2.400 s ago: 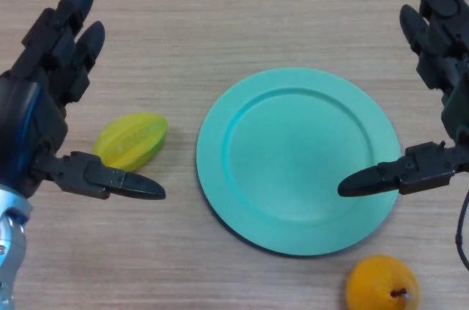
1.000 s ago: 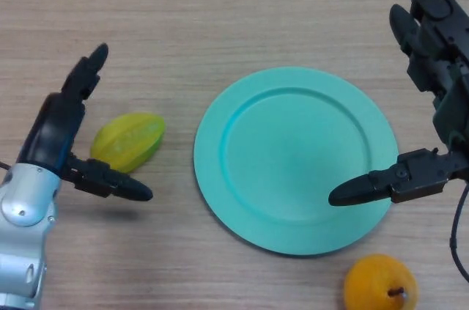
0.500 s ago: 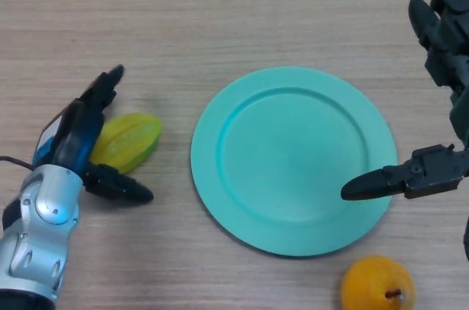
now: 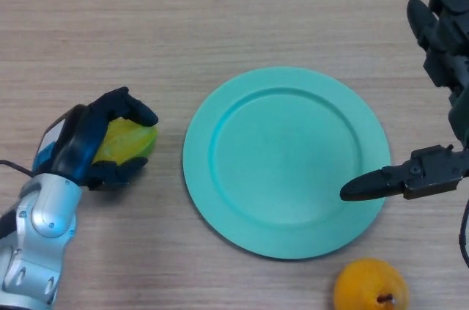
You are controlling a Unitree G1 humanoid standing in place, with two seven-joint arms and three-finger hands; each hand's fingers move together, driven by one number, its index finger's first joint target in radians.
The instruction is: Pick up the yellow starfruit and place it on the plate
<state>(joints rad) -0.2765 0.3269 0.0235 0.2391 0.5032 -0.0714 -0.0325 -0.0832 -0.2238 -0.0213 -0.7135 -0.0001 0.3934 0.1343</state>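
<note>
Curling round the waxy, ridged yellow starfruit [image 4: 129, 141], the black left hand [image 4: 86, 141] gripped it on the pale wood-grain table [image 4: 220, 9], just left of the smooth round teal plate [image 4: 286, 160]. A dimpled orange fruit [image 4: 370, 286] sat below the rim. The right hand [image 4: 440, 68] hung spread, thumb over the plate's edge.

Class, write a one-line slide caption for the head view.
Left hand closes around the yellow starfruit beside the empty teal plate; right hand waits open.
</note>
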